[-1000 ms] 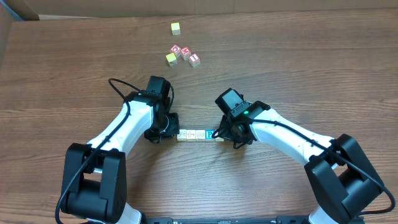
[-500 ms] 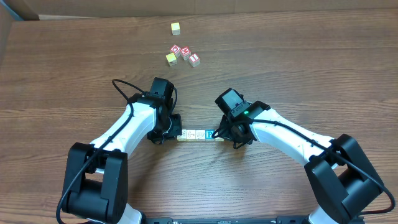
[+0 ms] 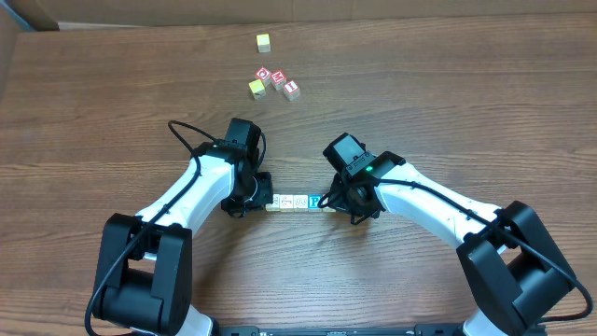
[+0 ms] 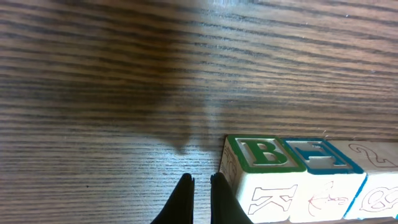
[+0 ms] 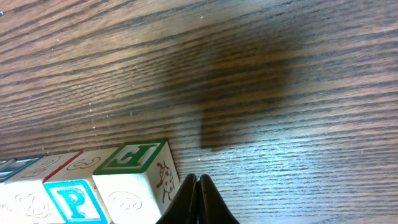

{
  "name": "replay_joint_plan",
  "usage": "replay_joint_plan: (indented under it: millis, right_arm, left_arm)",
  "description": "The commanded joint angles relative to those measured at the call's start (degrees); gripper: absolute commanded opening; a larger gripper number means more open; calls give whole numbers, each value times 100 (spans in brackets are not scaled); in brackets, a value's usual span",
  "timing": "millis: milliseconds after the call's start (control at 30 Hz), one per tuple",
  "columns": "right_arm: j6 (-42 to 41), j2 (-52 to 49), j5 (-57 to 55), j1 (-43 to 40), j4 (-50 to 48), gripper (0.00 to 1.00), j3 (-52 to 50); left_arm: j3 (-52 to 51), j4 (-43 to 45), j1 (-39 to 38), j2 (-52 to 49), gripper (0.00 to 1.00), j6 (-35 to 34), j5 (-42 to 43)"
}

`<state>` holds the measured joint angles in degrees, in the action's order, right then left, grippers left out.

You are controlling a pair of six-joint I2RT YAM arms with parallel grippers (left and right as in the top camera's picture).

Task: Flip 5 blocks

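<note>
A short row of pale wooden blocks lies on the table between my two grippers. My left gripper is shut and empty at the row's left end. In the left wrist view its fingertips rest against the end block, which has a green "B" on top and an outlined "K" on its front. My right gripper is shut and empty at the row's right end. In the right wrist view that gripper sits beside a green-topped block with a ladybug. A blue "P" block is next to it.
Far back on the table lie three red-and-white cubes and two yellow cubes. A cardboard edge runs along the back left. Both white arms reach in from the near edge.
My left gripper has shifted slightly right, up to the row's left end. The right arm and the far cubes have not moved.
</note>
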<state>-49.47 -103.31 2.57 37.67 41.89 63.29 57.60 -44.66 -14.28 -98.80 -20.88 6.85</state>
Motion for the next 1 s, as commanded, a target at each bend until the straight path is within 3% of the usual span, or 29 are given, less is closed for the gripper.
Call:
replay_joint_plan:
  millis: [0,967]
  right_arm:
    - [-9,-24,9,96,-52,4,-35]
    - [-9,-33,9,160,-271,4,-35]
  left_arm:
    - [-61,15,-17,-85,4,-61,7]
    - [-61,136,-17,-85,4,-59,9]
